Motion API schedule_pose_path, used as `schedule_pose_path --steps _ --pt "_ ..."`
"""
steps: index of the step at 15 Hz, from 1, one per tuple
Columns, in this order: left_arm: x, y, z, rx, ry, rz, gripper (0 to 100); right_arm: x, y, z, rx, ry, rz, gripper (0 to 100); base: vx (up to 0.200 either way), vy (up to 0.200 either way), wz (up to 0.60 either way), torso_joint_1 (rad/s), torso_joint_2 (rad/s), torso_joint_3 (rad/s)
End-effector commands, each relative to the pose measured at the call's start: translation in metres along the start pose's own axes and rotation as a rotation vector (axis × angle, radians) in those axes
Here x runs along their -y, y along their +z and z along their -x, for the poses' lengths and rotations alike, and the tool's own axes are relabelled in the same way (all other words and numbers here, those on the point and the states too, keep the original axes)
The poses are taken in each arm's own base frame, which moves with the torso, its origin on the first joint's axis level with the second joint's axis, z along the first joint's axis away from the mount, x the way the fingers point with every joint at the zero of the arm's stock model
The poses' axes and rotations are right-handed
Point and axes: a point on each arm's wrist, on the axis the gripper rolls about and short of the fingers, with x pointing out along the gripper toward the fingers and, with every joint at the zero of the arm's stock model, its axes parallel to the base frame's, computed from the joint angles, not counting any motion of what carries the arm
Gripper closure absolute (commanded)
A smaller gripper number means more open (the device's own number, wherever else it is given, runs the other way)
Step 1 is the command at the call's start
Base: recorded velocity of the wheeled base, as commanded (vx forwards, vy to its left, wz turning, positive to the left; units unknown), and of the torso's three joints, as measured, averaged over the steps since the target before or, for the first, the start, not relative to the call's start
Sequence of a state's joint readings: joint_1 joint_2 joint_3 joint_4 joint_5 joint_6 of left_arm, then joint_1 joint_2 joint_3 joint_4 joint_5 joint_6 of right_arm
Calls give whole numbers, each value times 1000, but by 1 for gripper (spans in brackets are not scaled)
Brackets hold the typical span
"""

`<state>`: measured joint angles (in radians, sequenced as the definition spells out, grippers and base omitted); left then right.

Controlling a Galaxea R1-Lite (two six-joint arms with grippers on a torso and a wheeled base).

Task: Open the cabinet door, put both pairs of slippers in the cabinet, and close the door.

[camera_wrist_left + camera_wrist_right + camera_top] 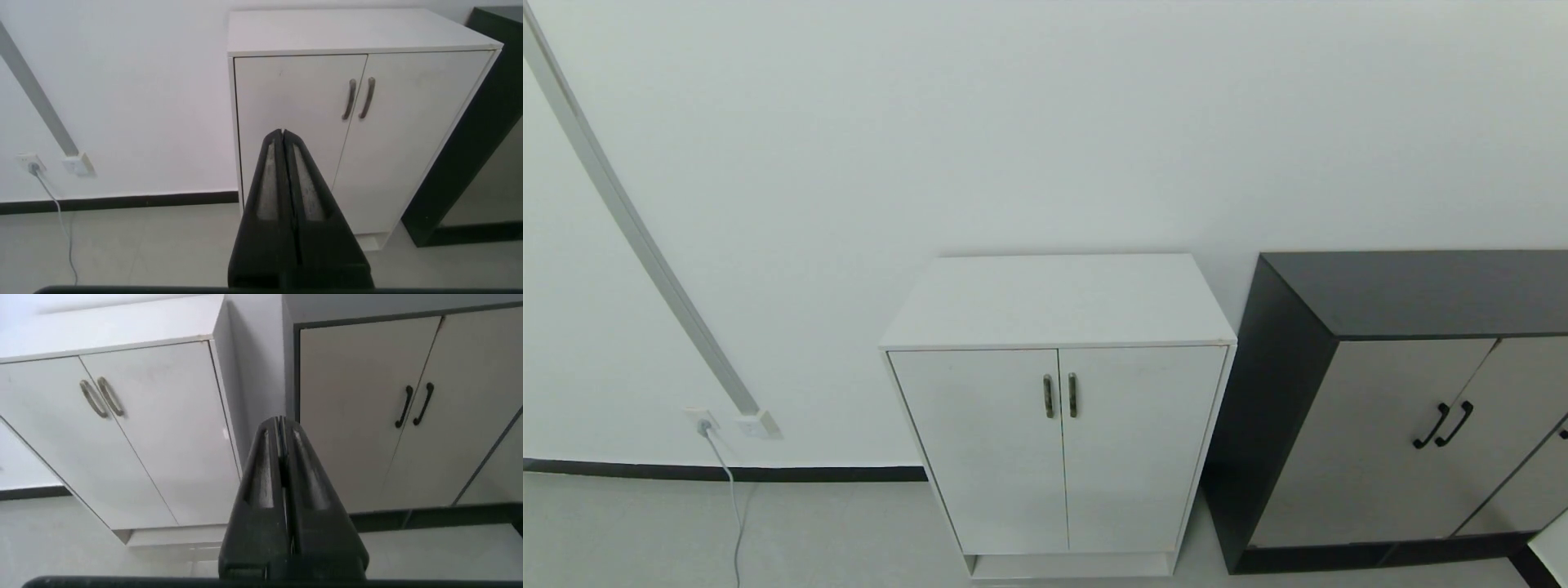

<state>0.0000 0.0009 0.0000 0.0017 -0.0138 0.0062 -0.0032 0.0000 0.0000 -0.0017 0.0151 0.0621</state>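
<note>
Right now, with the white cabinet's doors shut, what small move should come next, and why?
Probably open the left gripper as a first step toward the left door handle. Both doors of the white cabinet are shut, the gripper's fingers are pressed together, and it hangs apart from the cabinet, so it cannot take a handle yet.

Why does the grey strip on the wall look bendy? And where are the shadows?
Head view: the grey strip bows, probably because a wide lens bends lines near the edge; a soft shadow sits between the white cabinet and the dark cabinet. Left wrist view: the strip looks straight. Right wrist view: the gap between them is shaded.
</note>
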Motion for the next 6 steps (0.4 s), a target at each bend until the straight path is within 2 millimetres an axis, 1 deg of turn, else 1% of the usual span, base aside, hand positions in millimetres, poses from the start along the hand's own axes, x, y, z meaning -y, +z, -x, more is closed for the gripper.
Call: schedule_pose_path --steps 1,6 --pt "0 0 0 -1 0 0 100 0 0 0 -2 0 1 100 0 0 0 0 0 0" --pt "0 0 0 -1 0 0 100 0 0 0 -2 -1 1 100 0 0 0 0 0 0"
